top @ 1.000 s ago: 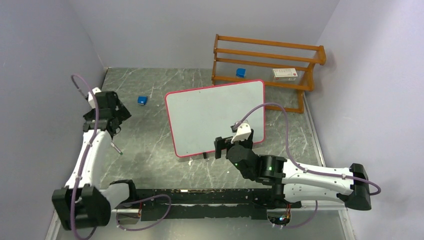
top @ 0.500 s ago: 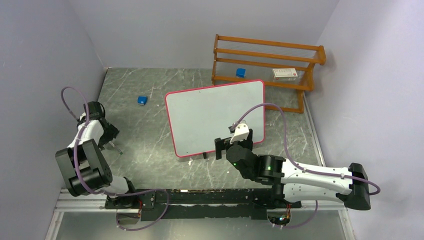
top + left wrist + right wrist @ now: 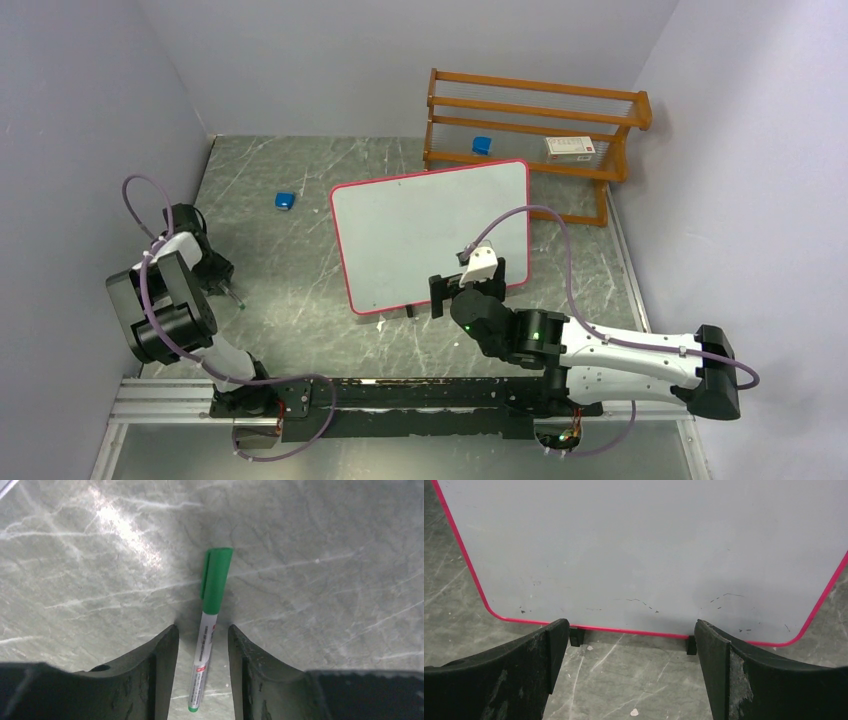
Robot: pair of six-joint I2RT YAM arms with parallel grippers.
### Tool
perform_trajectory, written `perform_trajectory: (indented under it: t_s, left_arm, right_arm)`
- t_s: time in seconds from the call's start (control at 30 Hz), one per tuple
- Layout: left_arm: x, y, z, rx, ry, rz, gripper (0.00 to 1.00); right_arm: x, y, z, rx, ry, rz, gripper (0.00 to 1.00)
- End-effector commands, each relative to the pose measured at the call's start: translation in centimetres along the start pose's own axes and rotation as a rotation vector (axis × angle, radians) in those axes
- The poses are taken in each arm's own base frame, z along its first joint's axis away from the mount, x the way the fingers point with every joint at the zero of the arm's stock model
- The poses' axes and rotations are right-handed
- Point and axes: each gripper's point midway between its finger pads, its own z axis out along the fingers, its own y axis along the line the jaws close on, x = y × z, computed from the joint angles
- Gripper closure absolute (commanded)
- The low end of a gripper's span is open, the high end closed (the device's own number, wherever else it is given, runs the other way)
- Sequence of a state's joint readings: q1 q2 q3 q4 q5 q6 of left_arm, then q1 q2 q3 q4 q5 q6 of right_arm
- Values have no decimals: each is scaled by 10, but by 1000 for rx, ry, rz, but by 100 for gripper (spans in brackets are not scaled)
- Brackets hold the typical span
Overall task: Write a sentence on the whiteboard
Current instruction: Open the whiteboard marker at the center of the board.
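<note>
**Inspector:** Where is the whiteboard [image 3: 430,230], and how does it look?

**Technician:** It rests on the table [image 3: 300,330], right of centre and turned somewhat askew. Its far right corner is near the wooden rack [image 3: 530,130]. It is a large flat rectangle with rounded corners. The face is smooth and pale grey-white, with a few faint dark scuffs and specks toward the near edge. A thin pink-red rim [image 3: 459,565] borders it. Two small black feet [image 3: 576,636] show under the near edge.

**Inspector:** What is the condition of the right gripper [image 3: 631,625]?

**Technician:** It is spread wide. Its two matte black fingers [image 3: 544,660], scuffed grey, stand just before the near edge of the board.

**Inspector:** And the left gripper [image 3: 202,630]?

**Technician:** It is at the left side of the table, well apart from the board. Its jaws stand partly apart, one on each side of a marker [image 3: 212,605] lying flat on the table. A narrow strip of table shows between each finger and the barrel, so there is no pinch. The marker has a slim white printed barrel and a green clipped cap.

**Inspector:** What are the surrounding materials?

**Technician:** The tabletop is grey-green with white stone-like veins and a slight sheen. The rack is made of orange-brown rails. A small blue item [image 3: 285,200] lies left of the board.
</note>
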State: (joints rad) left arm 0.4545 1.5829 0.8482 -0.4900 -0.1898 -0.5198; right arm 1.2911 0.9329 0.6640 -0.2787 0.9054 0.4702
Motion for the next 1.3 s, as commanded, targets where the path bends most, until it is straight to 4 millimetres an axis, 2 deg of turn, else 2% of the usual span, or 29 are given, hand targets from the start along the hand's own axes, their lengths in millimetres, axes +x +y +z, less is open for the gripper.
perform_trajectory:
  t_s: [0.0, 0.17, 0.33, 0.5, 0.63, 0.77, 0.93, 1.07, 1.17, 1.27]
  left_arm:
    - [18, -6, 20, 44, 96, 10, 57]
    - [25, -12, 21, 85, 125, 27, 72]
    - [22, -23, 12, 159, 106, 21, 93]
    - [17, -37, -2, 248, 92, 13, 95]
    - [8, -57, -28, 374, 66, -20, 95]
    - [-4, -80, -70, 529, 35, -73, 95]
    - [-27, -103, -146, 725, -58, -113, 95]
    - [-31, -121, -206, 871, -94, -116, 95]
    - [-34, -131, -259, 974, -169, -102, 95]
    - [-27, -144, -300, 1071, -200, -78, 95]
  right_arm:
    - [-12, -2, -1, 20, -30, 45, 0]
    - [-15, -3, -2, 14, -44, 61, 0]
    - [-20, -2, -4, -3, -61, 64, 0]
    - [-30, 0, -6, -29, -88, 63, 0]
    - [-40, 7, -7, -80, -133, 49, 0]
    - [-50, 12, -8, -107, -178, 36, 0]
    - [-75, 21, -12, -147, -249, 77, 0]
    - [-96, 36, -20, -235, -297, 105, 0]
    - [-111, 47, -26, -295, -329, 133, 0]
    - [-123, 57, -29, -339, -355, 161, 0]
